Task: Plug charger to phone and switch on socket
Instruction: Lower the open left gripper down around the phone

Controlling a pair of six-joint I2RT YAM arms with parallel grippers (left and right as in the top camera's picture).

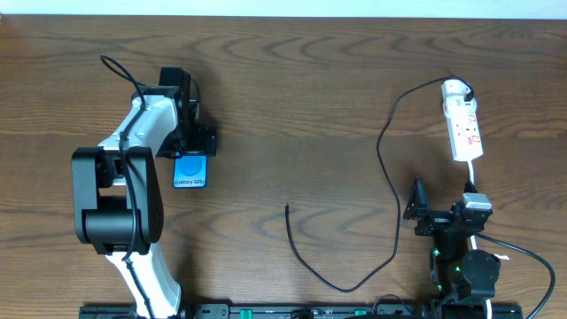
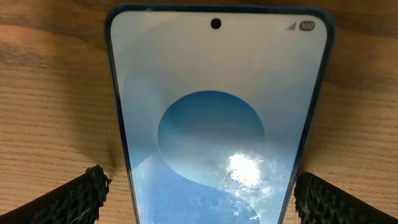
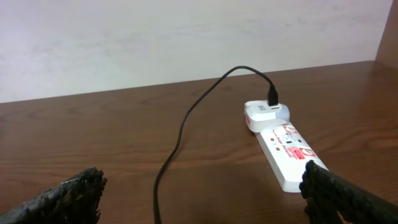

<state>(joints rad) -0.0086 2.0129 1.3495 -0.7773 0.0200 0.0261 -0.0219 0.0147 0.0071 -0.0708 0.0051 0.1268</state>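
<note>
A: Where is the phone (image 1: 190, 170) found?
B: It is laid flat on the wooden table (image 1: 292, 106), at the left side, with the screen up. In the overhead view its far half is covered by the left gripper (image 1: 193, 142). A pale blue screen with a darker circle is seen in the left wrist view.
A: How are the jaws of that gripper set?
B: They are spread wide. One black ribbed pad (image 2: 74, 199) is seen at each long side of the phone, so the phone is straddled and not clamped. A thin gap is seen at one pad. At the other pad, contact cannot be told.
A: And the right gripper (image 3: 203, 174)?
B: Its jaws are also opened wide, and nothing is held between them. It is positioned at the right side of the table, near the socket (image 1: 465, 128), and pointed toward the far edge.
A: What is held in the socket?
B: A white adapter (image 3: 267, 113) is seated at its rounded far end, and the black plug (image 3: 272, 98) of the charger (image 1: 396, 221) is inserted into this adapter. Red marks are seen on the strip's face, but the position of the switches cannot be read. A thick white cord (image 1: 472, 173) is led out from its near end.
A: Where is the cable led?
B: It is curved from the plug toward the middle of the table and looped near the front edge. Its connector tip (image 1: 286, 207) is found on the bare wood, well apart from the phone.
</note>
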